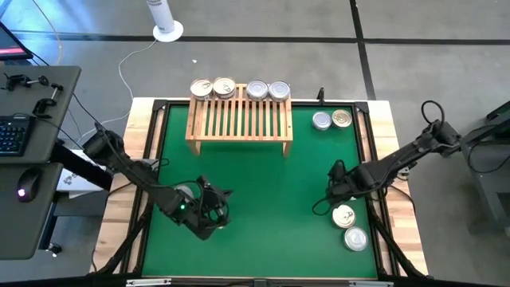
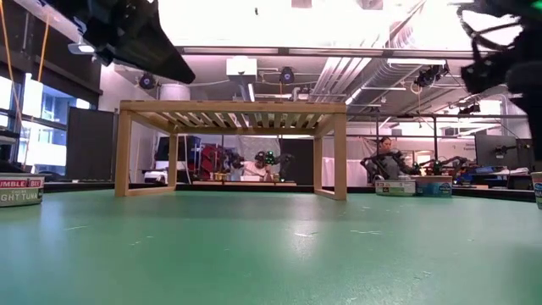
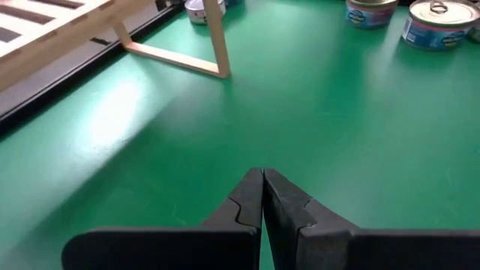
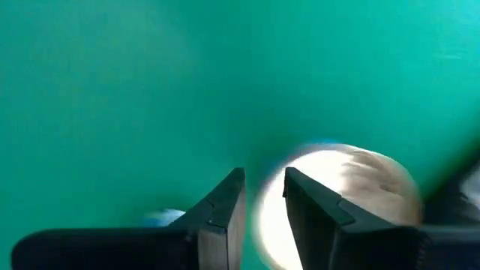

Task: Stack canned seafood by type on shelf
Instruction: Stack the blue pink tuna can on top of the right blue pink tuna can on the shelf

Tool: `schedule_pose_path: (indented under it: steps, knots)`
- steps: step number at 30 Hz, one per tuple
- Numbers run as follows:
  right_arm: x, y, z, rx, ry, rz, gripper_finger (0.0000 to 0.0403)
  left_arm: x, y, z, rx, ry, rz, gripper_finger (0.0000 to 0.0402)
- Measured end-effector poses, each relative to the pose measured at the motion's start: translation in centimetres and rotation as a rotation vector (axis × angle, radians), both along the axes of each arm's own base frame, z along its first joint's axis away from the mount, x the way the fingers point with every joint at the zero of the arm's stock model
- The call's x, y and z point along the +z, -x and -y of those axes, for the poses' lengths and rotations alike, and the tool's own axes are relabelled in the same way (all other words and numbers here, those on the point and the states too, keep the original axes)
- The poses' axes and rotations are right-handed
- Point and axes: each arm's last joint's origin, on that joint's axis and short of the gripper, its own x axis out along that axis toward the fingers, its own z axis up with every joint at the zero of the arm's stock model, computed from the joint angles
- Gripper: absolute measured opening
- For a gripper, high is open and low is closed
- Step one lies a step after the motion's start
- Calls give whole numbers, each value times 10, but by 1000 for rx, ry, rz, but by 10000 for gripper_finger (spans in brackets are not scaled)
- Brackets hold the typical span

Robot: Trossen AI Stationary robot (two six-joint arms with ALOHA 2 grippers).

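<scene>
**Four tins on the rack, six on the mat, both arms low**

A flat green mat [image 1: 263, 199] covers the tabletop inside a pale wooden border, with grey floor around it. At upper centre of the high view stands the low light-wood slatted shelf [image 1: 239, 119]; four short round tins with shiny pull-tab lids [image 1: 239, 88] sit in a row along its far edge, two gold-toned at left, two silver-grey at right. Just right of the shelf, a silver-grey and a gold-toned tin [image 1: 331, 119] rest side by side on the mat. At lower right lie two more tins [image 1: 348, 226], one gold, one silver, and another is partly hidden under each arm.

The left gripper [image 1: 209, 209] hovers at lower left of the mat, its dark fingers [image 3: 251, 199] clenched together on nothing. The right gripper [image 1: 336, 194] hangs just above the lower-right pair, its fingers [image 4: 225, 202] slightly parted and empty, a bright tin lid blurred beneath them.

In the low view, the room behind shows desks, monitors, ceiling ducts and a seated person [image 2: 388, 161].
</scene>
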Motion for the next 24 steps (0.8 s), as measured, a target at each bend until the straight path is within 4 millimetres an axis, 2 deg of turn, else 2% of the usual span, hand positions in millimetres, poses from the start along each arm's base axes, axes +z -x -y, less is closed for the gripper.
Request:
schedule_pose_path:
  steps: [2,6,9,12,15,17,24]
  knots:
    - [-4,-7,0,-4,-27,-3,89,1,-1,0,-9,-2,2,0]
    - [-14,-9,5,-5,23,-107,89,1,-2,1,-13,-1,5,0]
    - [-11,-10,6,1,79,-142,84,1,-2,1,-13,-1,6,0]
    - [-3,-10,7,0,111,-175,59,1,-2,1,-13,-1,5,0]
    - [-4,-8,8,2,115,-233,17,1,-3,-1,-9,-1,5,0]
    - [-11,-8,8,12,92,-265,6,1,-3,-1,-8,-2,5,0]
    - [-34,-20,3,89,66,-321,3,1,-3,-1,-11,-7,1,0]
